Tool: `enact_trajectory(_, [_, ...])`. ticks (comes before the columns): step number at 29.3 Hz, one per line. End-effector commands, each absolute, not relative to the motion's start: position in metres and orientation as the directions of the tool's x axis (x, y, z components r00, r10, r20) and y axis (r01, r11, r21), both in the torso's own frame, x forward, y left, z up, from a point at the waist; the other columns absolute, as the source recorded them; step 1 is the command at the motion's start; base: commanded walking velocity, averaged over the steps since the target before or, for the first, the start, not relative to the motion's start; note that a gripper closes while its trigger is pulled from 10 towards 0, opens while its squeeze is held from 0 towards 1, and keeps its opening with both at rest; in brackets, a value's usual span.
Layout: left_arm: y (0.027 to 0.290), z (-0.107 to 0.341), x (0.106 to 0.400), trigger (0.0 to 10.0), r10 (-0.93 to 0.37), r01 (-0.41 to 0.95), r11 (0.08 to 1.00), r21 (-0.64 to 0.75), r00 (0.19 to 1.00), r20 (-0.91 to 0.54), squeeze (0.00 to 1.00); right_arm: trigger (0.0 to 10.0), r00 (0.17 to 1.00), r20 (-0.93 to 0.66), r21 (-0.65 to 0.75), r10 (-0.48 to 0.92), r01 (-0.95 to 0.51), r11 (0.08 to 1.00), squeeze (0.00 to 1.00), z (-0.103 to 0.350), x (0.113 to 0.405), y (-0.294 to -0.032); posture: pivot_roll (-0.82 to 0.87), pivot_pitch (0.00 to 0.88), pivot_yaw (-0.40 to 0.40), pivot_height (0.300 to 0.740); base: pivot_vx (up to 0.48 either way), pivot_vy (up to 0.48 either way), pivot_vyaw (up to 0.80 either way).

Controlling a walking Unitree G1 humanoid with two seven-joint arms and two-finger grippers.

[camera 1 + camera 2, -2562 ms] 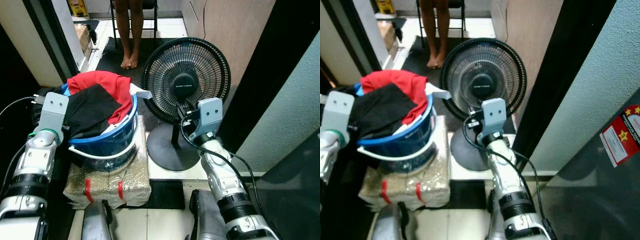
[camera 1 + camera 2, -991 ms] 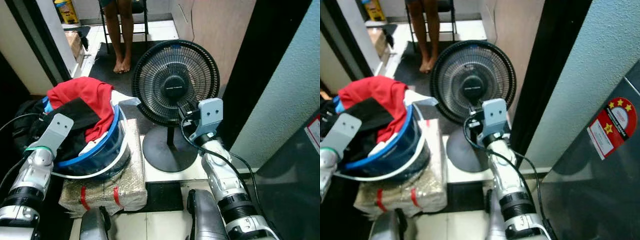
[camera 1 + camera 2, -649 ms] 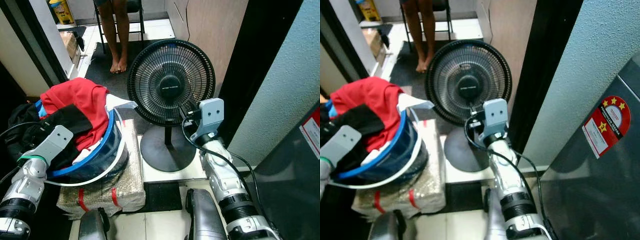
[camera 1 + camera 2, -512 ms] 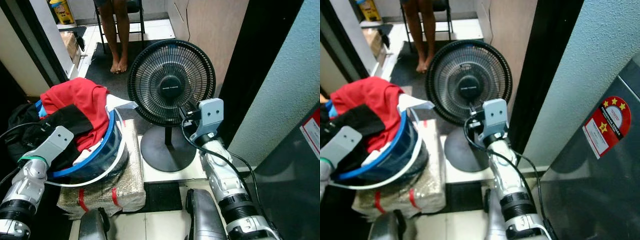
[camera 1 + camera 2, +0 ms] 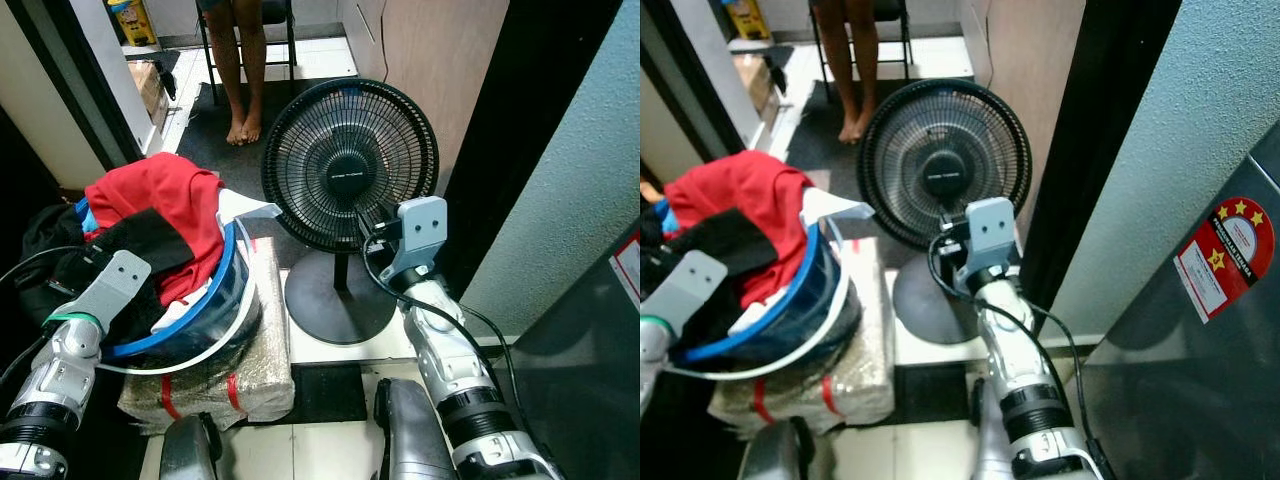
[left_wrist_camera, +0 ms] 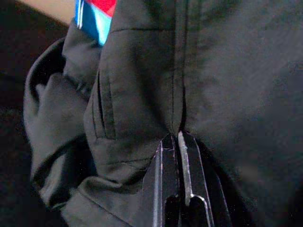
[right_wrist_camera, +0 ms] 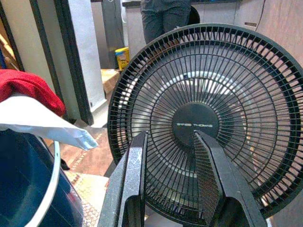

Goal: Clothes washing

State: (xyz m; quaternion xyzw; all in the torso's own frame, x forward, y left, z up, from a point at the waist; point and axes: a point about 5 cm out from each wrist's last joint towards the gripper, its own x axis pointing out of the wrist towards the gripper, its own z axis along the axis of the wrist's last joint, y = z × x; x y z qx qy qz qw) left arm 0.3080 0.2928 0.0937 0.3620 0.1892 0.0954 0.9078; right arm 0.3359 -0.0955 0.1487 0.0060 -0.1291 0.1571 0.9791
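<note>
Two words are printed on the hub of the black fan [image 7: 203, 127], directly ahead of my right gripper [image 7: 175, 142]; in the right wrist view they appear to read "WIND THOMAS", but the lettering is too small to confirm. My right fingers [image 7: 135, 179] stand wide apart with nothing between them, framing the fan grille. A red sticker with yellow stars [image 5: 1225, 255] sits on the dark panel well to the right of that gripper; its text is illegible. My left gripper [image 6: 173, 142] has its fingers pressed together on a fold of black garment [image 6: 142, 85], the tips buried in cloth. The head views show what that view cannot: the garment lies in the blue bucket [image 5: 215, 300] with a red garment [image 5: 165, 200] heaped behind it, resting on a wrapped bundle [image 5: 240, 370]. A person's bare legs [image 5: 243, 70] stand beyond the fan, cut off at the frame edge.
</note>
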Motion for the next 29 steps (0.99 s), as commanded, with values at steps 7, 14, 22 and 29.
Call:
enact_trajectory(7, [0.215,0.148,0.319,0.0,-0.129,0.151,0.96,0.235,0.986,-0.104,0.0,10.0,0.912,0.261,-0.024,0.315,-0.32,0.947,0.0,0.15,0.336,-0.092,0.03,0.02,0.033,0.395,0.0,0.0,0.0])
enact_trajectory(14, [0.211,0.175,0.327,0.0,-0.134,0.138,0.982,0.131,0.99,-0.04,0.0,10.0,0.911,0.26,-0.024,0.319,-0.324,0.946,0.0,0.149,0.336,-0.091,0.03,0.015,0.031,0.395,0.0,0.0,0.0])
enact_trajectory(22, [0.2,0.195,0.33,0.0,-0.162,0.16,0.985,0.062,0.987,0.018,0.0,10.0,0.91,0.263,-0.026,0.322,-0.326,0.945,0.0,0.15,0.336,-0.091,0.02,0.006,0.032,0.395,0.0,0.0,0.0])
enact_trajectory(29, [0.19,0.192,0.321,10.0,-0.234,0.231,0.925,0.301,0.972,-0.027,0.0,10.0,0.908,0.264,-0.03,0.324,-0.328,0.944,0.0,0.15,0.336,-0.091,0.02,0.001,0.031,0.395,0.0,0.0,0.0])
